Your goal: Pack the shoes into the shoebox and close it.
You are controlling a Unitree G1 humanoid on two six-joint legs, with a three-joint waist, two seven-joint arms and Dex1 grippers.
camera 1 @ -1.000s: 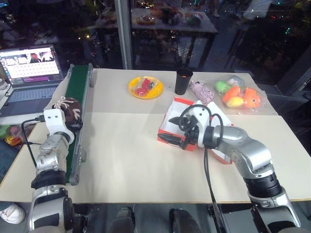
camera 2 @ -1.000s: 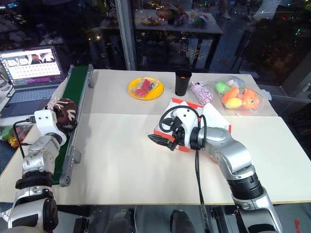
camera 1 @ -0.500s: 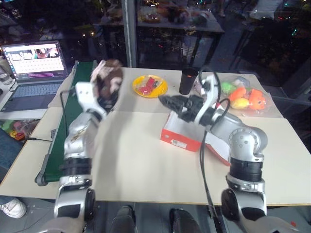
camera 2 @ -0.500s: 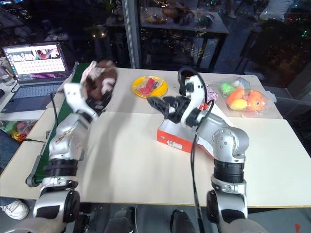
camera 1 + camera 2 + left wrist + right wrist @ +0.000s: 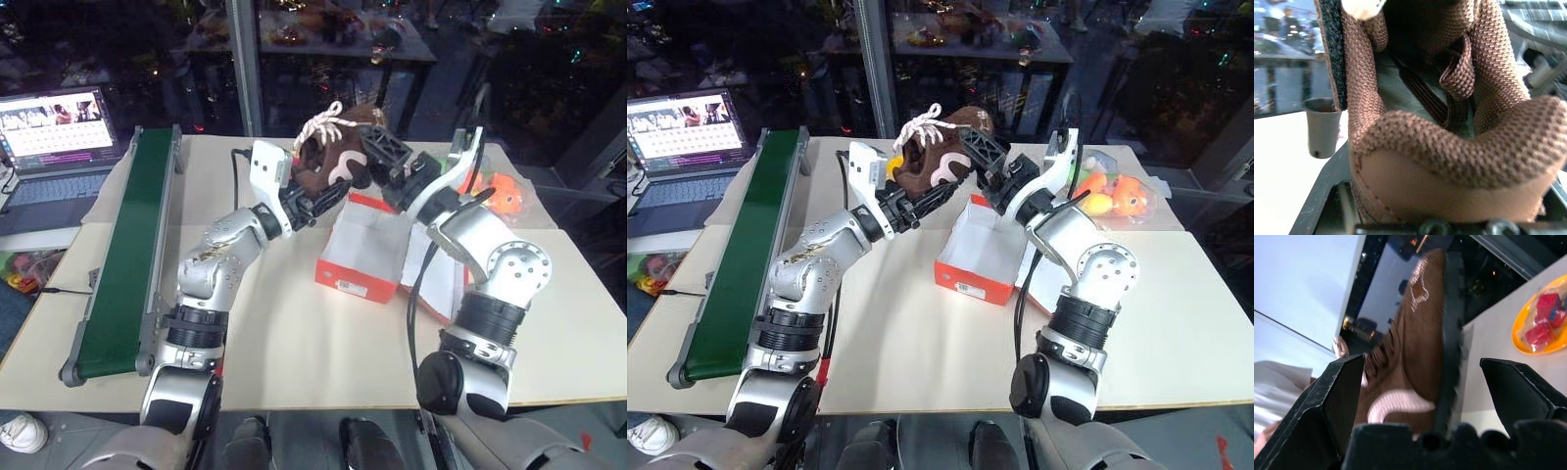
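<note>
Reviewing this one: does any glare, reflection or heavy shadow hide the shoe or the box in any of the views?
Head views: the table is evenly lit, and the shoe and shoebox read clearly; small light reflections sit in the dark window behind. Left wrist view: the shoe's inside goes dark. Right wrist view: a bright pale patch backlights the right gripper's fingers and the shoe's sole.

Bright tabletop, dark reflective glass behind
</note>
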